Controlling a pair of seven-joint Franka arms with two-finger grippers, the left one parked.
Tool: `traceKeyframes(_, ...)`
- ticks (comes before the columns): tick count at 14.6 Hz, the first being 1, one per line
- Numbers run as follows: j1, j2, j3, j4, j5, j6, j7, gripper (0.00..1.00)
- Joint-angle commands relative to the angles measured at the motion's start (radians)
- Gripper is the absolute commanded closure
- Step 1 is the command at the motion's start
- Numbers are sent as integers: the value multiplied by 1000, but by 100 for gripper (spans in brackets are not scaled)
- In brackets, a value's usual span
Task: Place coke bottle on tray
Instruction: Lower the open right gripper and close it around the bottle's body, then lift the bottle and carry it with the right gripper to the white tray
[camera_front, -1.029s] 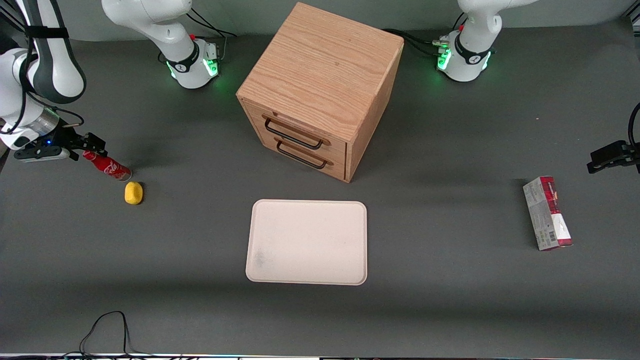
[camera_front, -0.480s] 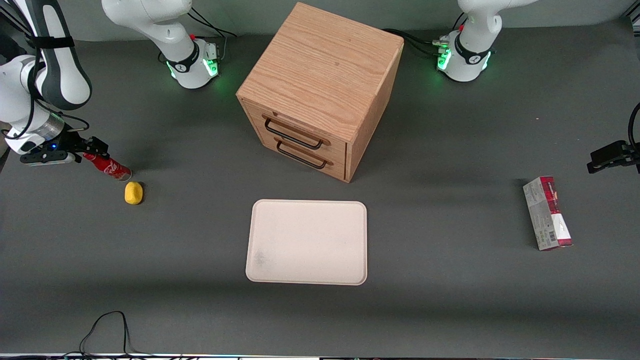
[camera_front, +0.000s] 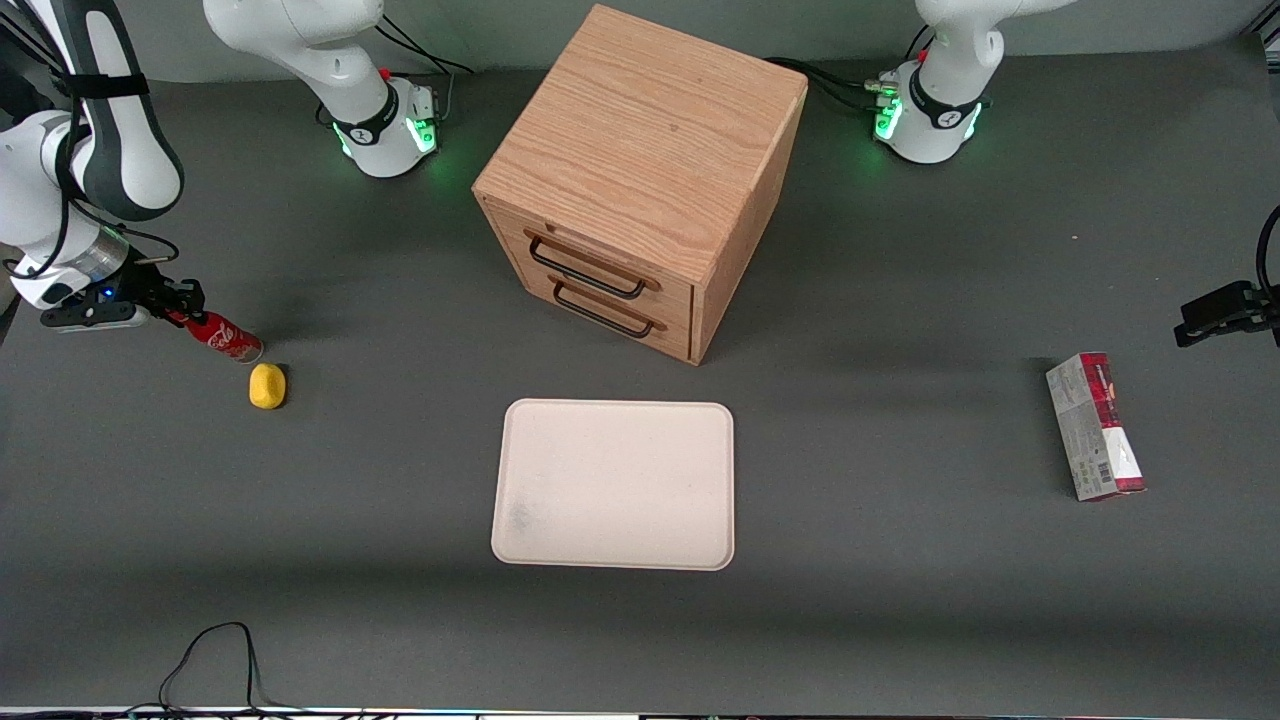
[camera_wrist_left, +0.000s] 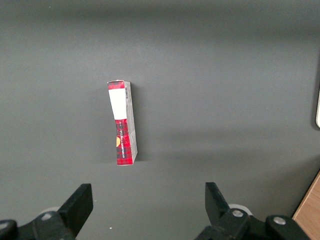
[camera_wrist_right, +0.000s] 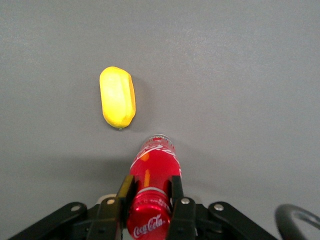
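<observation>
The coke bottle (camera_front: 224, 336) is a small red bottle with white script, standing upright on the grey table at the working arm's end. My right gripper (camera_front: 180, 300) is at its top, fingers on either side of the neck just below the red cap. In the right wrist view the gripper (camera_wrist_right: 150, 187) is shut on the bottle (camera_wrist_right: 152, 160), both fingers (camera_wrist_right: 125, 189) pressing its neck. The cream-white tray (camera_front: 615, 485) lies flat in the middle of the table, nearer the front camera, nothing on it.
A small yellow lump (camera_front: 267, 386) lies close beside the bottle's base, also in the right wrist view (camera_wrist_right: 117, 97). A wooden two-drawer cabinet (camera_front: 640, 170) stands above the tray. A red-and-grey carton (camera_front: 1095, 425) lies toward the parked arm's end.
My gripper has moved in over the bottle's cap and its fingers have closed on the neck. The bottle's base has stayed in place.
</observation>
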Motion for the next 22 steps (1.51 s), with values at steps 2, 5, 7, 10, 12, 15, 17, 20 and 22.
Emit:
traceKeyframes(2, 3, -3, 8, 50, 15, -87, 8, 100)
traceKeyframes(5, 9, 21, 75, 223, 18, -251, 77, 100)
traceKeyframes(7, 11, 65, 127, 399, 20, -409, 132, 100)
traceKeyframes(10, 9, 144, 224, 680, 36, -631, 245, 100)
traceKeyframes(12, -3, 212, 270, 891, 73, -789, 273, 100)
traceKeyframes(15, -29, 350, 367, 1232, 106, -1018, 368, 100)
traceKeyframes(17, -37, 404, 440, 1398, 107, -1089, 428, 100)
traceKeyframes(20, -41, 412, 561, 1475, 116, -1123, 521, 100)
traceKeyframes(22, -41, 437, 679, 1485, 119, -1093, 662, 100)
